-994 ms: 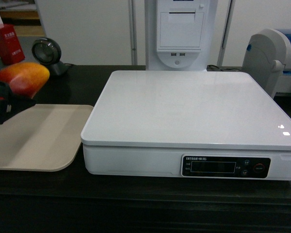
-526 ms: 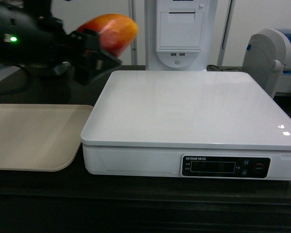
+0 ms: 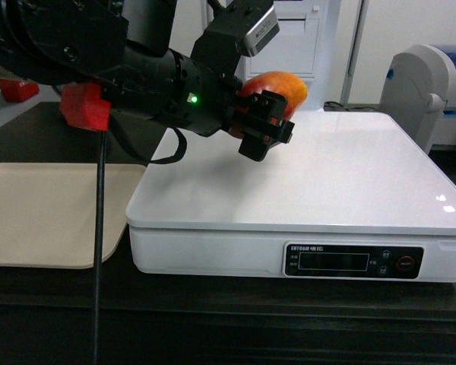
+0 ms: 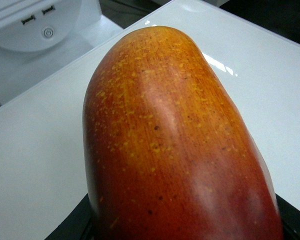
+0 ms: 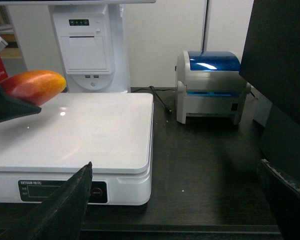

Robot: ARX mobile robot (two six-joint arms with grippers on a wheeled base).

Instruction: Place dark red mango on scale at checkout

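The dark red mango (image 3: 280, 85), red fading to orange-yellow at its tip, hangs above the back left part of the scale's white platter (image 3: 342, 175). My left gripper (image 3: 264, 114) is shut on the mango, its black fingers on both sides of the fruit. In the left wrist view the mango (image 4: 175, 140) fills the frame, with the platter (image 4: 35, 150) below. The right wrist view shows the mango (image 5: 35, 86) over the scale (image 5: 90, 130). My right gripper (image 5: 175, 200) is open over the dark checkout counter (image 5: 210, 165), right of the scale's front corner, and holds nothing.
A beige tray (image 3: 53, 213) lies left of the scale. A white terminal (image 3: 289, 46) stands behind it. A grey and blue printer (image 5: 210, 85) sits at the back right, and a dark panel (image 5: 280, 75) rises at the far right. A red box (image 3: 17, 90) is at the back left.
My left arm has carried the mango up from above the tray and rightward, and now holds it over the scale's platter. The scale and tray have not moved.
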